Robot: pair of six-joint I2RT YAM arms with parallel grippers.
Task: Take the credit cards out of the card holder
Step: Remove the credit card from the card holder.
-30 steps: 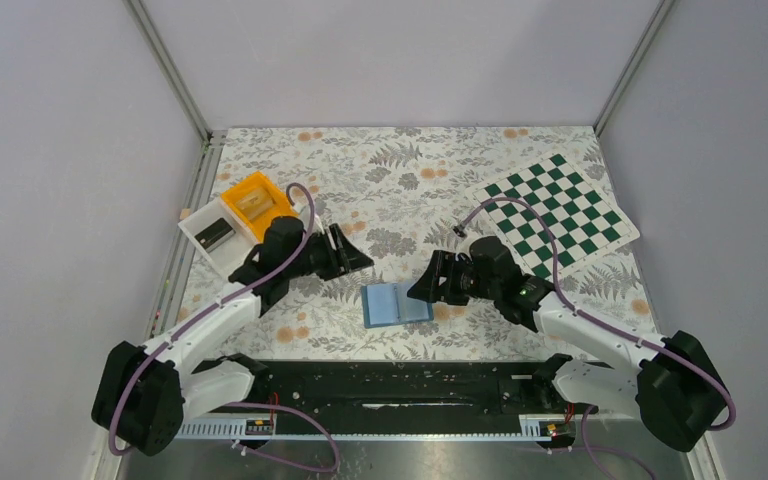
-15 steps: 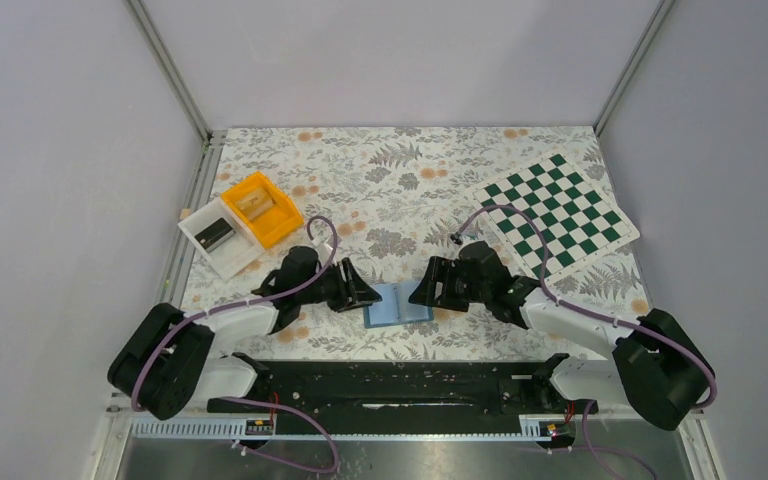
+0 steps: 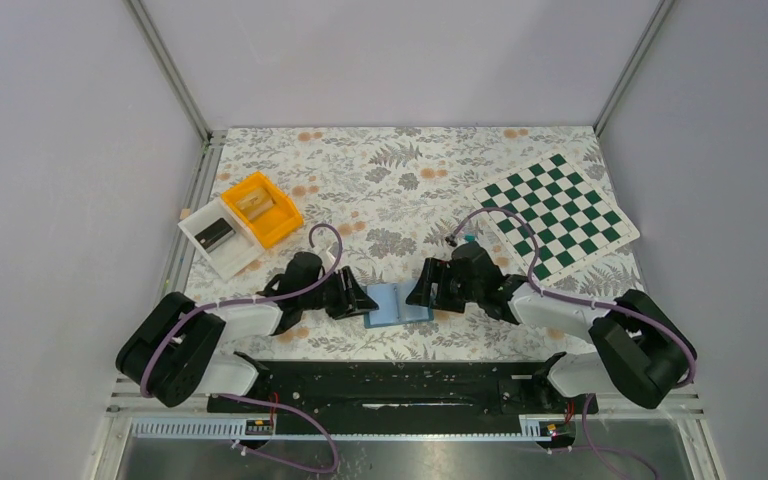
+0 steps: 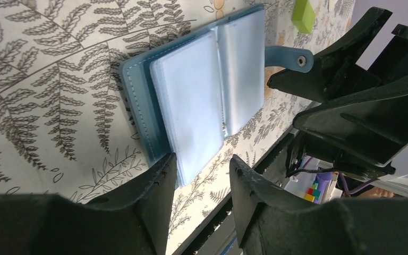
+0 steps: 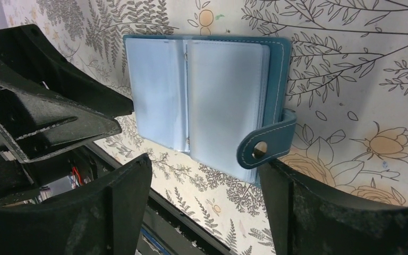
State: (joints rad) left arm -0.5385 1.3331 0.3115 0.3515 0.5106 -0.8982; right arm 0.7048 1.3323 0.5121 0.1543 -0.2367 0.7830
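The blue-teal card holder (image 3: 397, 303) lies open on the floral table, its frosted sleeves (image 4: 191, 101) facing up and its snap strap (image 5: 265, 143) sticking out to the right. No credit cards are discernible in the sleeves. My left gripper (image 3: 363, 300) is low at the holder's left edge. It is open (image 4: 202, 162), one fingertip at the holder's near corner, nothing held. My right gripper (image 3: 422, 293) is open (image 5: 204, 164) at the right edge, one finger beside the strap. A small lime-green piece (image 4: 304, 13) lies beyond the strap; I cannot tell if it is a card.
An orange bin (image 3: 262, 208) and a white bin (image 3: 215, 236) stand at the back left. A green-and-white chessboard mat (image 3: 560, 212) lies at the back right. The black mounting rail (image 3: 390, 385) runs along the near table edge, close below the holder.
My left arm came down to the holder's left edge, its jaws narrowing a little. My right arm lowered slightly and stayed at the right edge.
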